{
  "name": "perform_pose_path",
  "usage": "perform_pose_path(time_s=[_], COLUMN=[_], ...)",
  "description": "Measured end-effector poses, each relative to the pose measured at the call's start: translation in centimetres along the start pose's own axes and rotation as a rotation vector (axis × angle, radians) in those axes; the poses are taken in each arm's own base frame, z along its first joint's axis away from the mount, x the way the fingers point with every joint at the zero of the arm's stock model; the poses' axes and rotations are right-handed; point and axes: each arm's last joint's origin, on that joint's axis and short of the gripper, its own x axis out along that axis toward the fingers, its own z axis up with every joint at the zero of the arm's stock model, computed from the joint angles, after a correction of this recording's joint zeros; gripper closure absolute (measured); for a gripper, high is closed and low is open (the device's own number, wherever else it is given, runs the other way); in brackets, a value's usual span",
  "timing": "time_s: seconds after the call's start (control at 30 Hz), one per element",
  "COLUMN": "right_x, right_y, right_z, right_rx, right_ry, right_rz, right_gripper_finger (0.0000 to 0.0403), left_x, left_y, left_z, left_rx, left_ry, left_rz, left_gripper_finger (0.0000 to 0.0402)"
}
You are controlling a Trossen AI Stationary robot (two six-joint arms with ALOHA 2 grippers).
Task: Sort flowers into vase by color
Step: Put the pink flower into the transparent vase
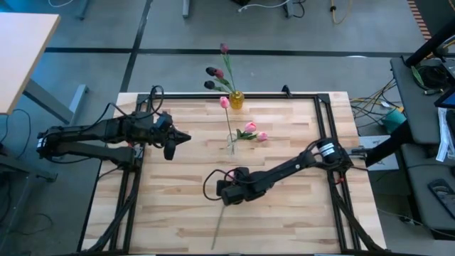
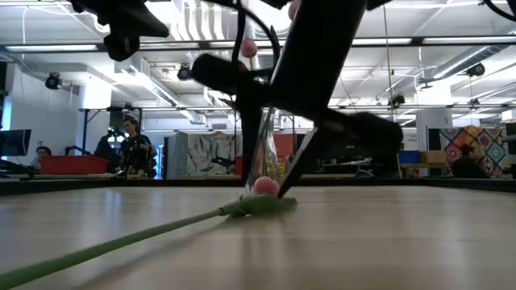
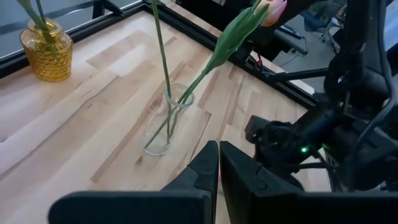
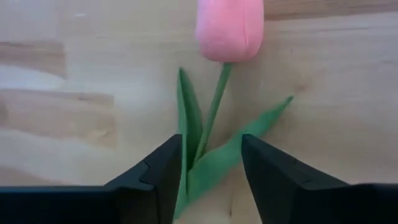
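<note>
Left gripper (image 1: 183,137) hung over the table (image 1: 170,213) near its left edge, toward the far side, jaws pressed shut on nothing. Idle, well apart from the vases.

Amber vase (image 1: 236,100) stood at the middle of the far edge, holding dark maroon tulips (image 1: 215,73) that leaned out past the edge. Nearer the centre, the clear vase (image 1: 231,147) held pink tulips (image 1: 250,128); one head stood toward the far edge, the others leaned to the right. It looked narrow and light.

One pink tulip (image 4: 230,26) lay flat on the boards, stem running toward the near edge. Right gripper (image 1: 229,193) sat low over it, midway across the table toward the near edge. Jaws stood apart, straddling the stem and leaves just below the head, not closed on them.

Risks, as judged:
- The jaws sat over the leaves, so closing there might pinch a leaf rather than the stem, and the flower could twist or slip when lifted.
- The long stem could sag or swing in transit and knock the clear vase over.
- Threading the stem into that small mouth among the stems already there could dislodge them.
</note>
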Motion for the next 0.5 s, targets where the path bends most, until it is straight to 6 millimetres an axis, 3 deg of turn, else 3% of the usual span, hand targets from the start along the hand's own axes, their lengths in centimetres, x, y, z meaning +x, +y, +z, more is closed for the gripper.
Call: perform_pose_path(time_s=[0.3,0.5], right_x=[2.7,2.3], right_y=[-0.1,0.1], right_z=[0.4,0.8], right_rx=[0.016,-0.015], right_ry=[-0.015,-0.075], right_rz=[-0.027,0.004], right_gripper_finger=[0.0292,0.0353], left_x=[0.0,-0.1], left_y=[0.2,0.4], left_z=[-0.1,0.0], left_rx=[-0.001,-0.008], left_ry=[0.014,0.004], left_rz=[0.017,0.029], left_gripper_finger=[0.0402,0.0402])
